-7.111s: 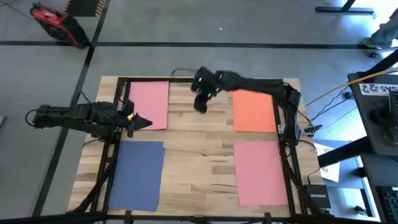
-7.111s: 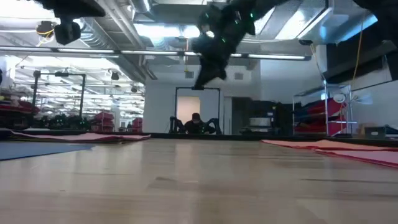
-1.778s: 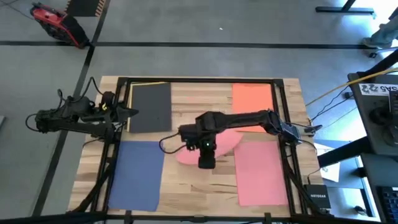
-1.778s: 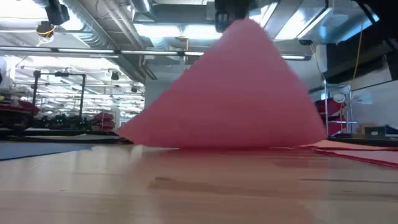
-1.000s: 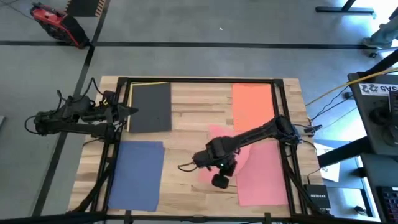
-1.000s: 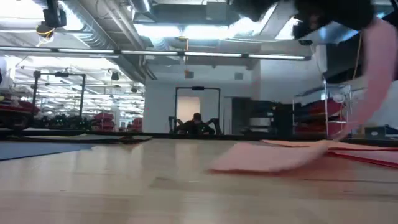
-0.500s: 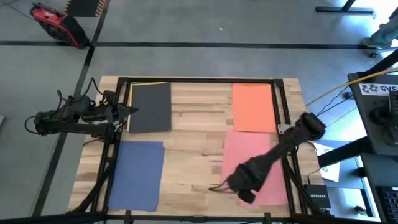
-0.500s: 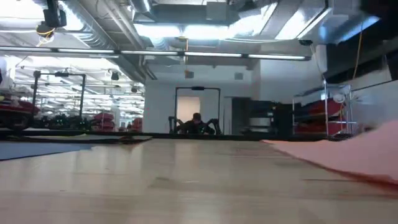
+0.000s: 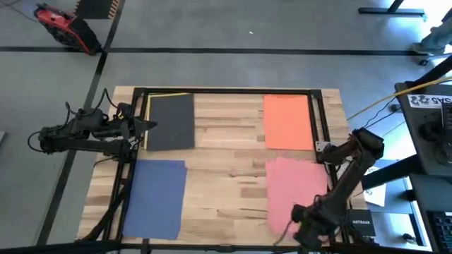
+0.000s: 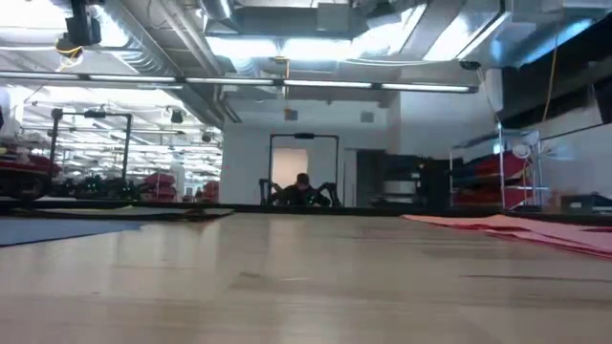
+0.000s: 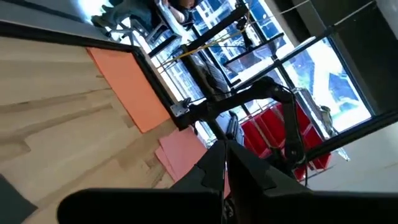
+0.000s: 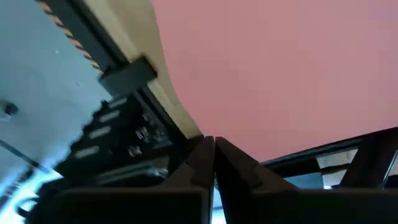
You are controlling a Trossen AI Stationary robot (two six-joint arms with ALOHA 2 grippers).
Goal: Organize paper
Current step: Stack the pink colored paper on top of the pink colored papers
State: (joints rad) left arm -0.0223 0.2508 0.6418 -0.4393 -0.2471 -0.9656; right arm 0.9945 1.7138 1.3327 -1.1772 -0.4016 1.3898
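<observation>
- We take the dark grey sheet (image 9: 170, 121) at the far left of the table (image 9: 226, 141) as our landmark.
- Half a second ago the right arm was over the pink paper (image 9: 296, 192), with that sheet partly lifted; now the pink paper lies flat, diagonally opposite the dark grey sheet, nearer the front edge and on the right side.
- The right gripper (image 9: 305, 227) is still over the pink paper's front right corner. In its wrist view the fingers (image 12: 211, 163) meet tip to tip with nothing between them, so we read it as pressed together and empty.
- The orange sheet (image 9: 287, 121) lies level with the dark grey sheet on the right, just behind the pink paper; the blue sheet (image 9: 156, 196) lies directly in front of the dark grey sheet.
- The left gripper (image 9: 145, 128) waits at the dark grey sheet's left edge, its fingers closed together on nothing.
- We judge this placement done: pink now lies on the pink pile, four tidy stacks.
</observation>
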